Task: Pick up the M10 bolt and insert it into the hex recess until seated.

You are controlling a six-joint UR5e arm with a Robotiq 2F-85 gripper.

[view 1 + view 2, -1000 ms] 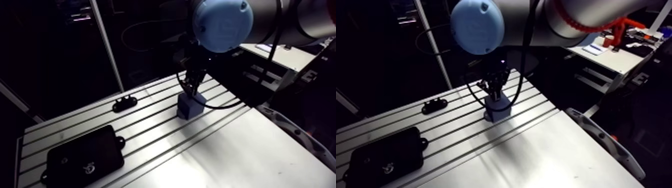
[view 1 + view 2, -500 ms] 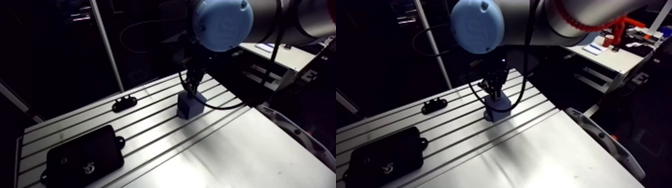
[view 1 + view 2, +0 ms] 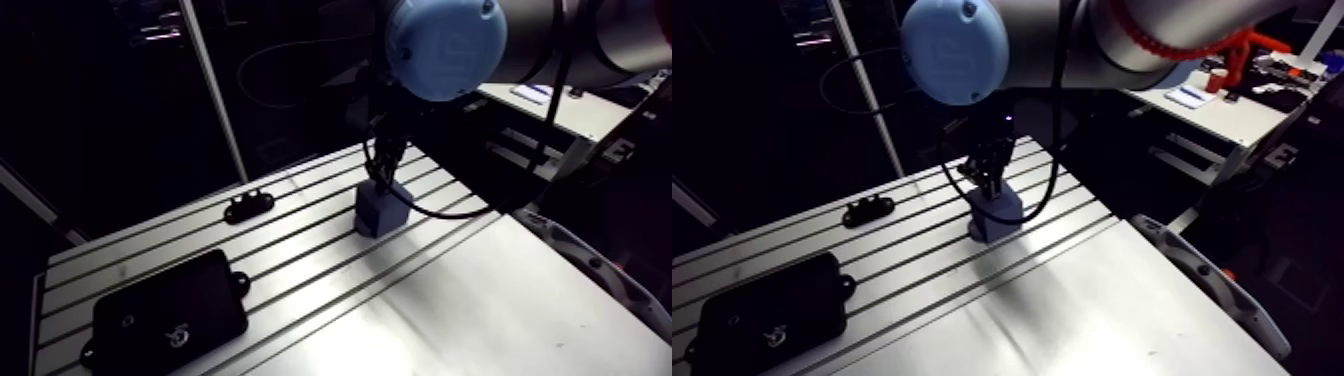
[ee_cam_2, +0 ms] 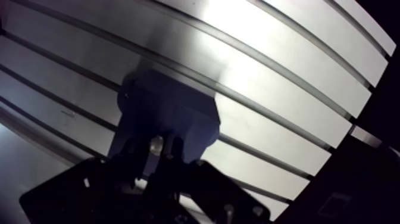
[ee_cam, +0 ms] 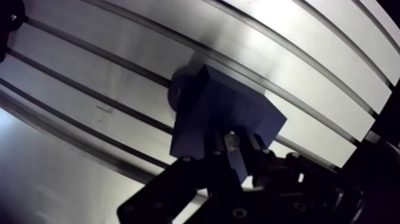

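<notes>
A blue-grey block (image 3: 377, 208) stands on the slotted table (image 3: 480, 300) near its far edge. In the wrist view the block (image 5: 226, 113) lies just ahead of and under my gripper (image 5: 235, 152). Its fingers are drawn close on a small shiny bolt (image 5: 231, 140), whose round metal end shows between them right at the block's near top edge. A dark round tab sticks out from the block's base. The hex recess itself is hidden. In the arm view the gripper (image 3: 990, 178) hangs directly over the block.
A flat black plate (image 3: 170, 312) lies at the near left of the table. A small black bracket (image 3: 249, 206) sits to the left of the block. A bare smooth sheet (image 3: 520, 320) covers the near right part.
The gripper stays over the block, shifted only slightly. The block, plate and bracket have not moved.
</notes>
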